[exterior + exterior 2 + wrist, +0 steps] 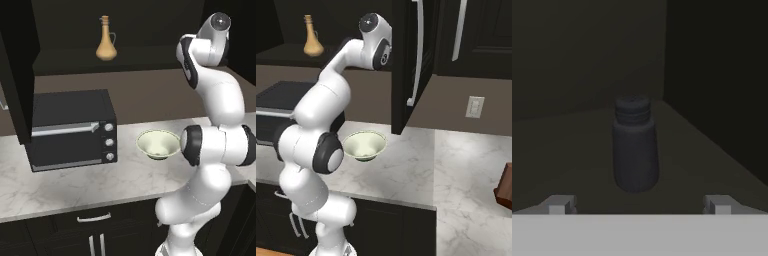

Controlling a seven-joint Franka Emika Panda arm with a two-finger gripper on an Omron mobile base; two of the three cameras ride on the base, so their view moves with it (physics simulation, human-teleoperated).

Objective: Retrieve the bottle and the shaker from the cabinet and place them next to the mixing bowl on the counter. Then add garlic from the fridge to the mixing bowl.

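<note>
We have the gripper (639, 205) reaching into the cabinet (60, 60), and from the hand view the shaker (635, 145) stands straight ahead of it on the shelf, upright, its ribbed cap on top and its long axis running straight up from the shelf. It sits a touch left of the midline between our two fingertips (559, 204), near the corner where the back wall of the cabinet meets the side wall. Our jaws stand spread wide, with nothing between them, and the shaker looks clearly narrower than the gap, so we judge that a straight push forward along the line of the hand would bring the fingers to either side of its body. The shaker is still apart from the fingertips; we are not yet touching it.

The bottle (106, 40) stands upright on the same shelf, well to the left of where our arm enters, above the black oven (72, 130). Below, the mixing bowl (158, 143) rests on the counter (75, 185) just beside the oven, with bare stone around it for both things. Since our hand faces the shaker and not the bottle, we take the shaker to be the first pick.
</note>
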